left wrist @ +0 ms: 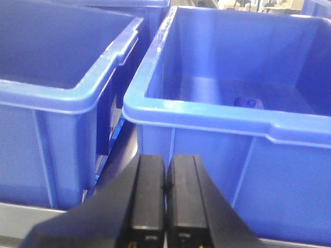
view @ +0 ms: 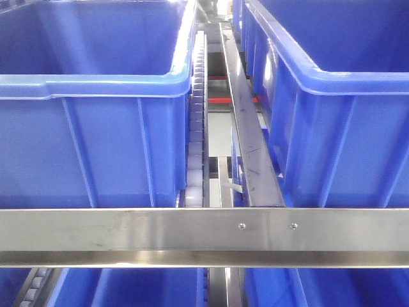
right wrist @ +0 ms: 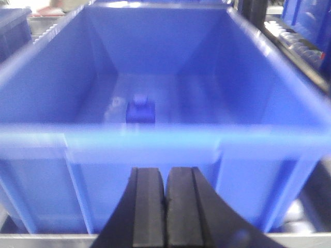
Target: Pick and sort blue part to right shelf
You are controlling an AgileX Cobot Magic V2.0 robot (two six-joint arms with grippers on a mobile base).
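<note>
- The blue part lay on the floor of a large blue crate on the right shelf.
- The right gripper was closed and empty, just outside that crate's front wall.
- The left gripper was also pressed shut, holding nothing, before another crate.

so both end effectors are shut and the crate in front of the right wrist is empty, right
Not quite. Both the left end effector and the right end effector are shut, but the crate is not empty: the right wrist view shows the blue part on its floor.
</note>
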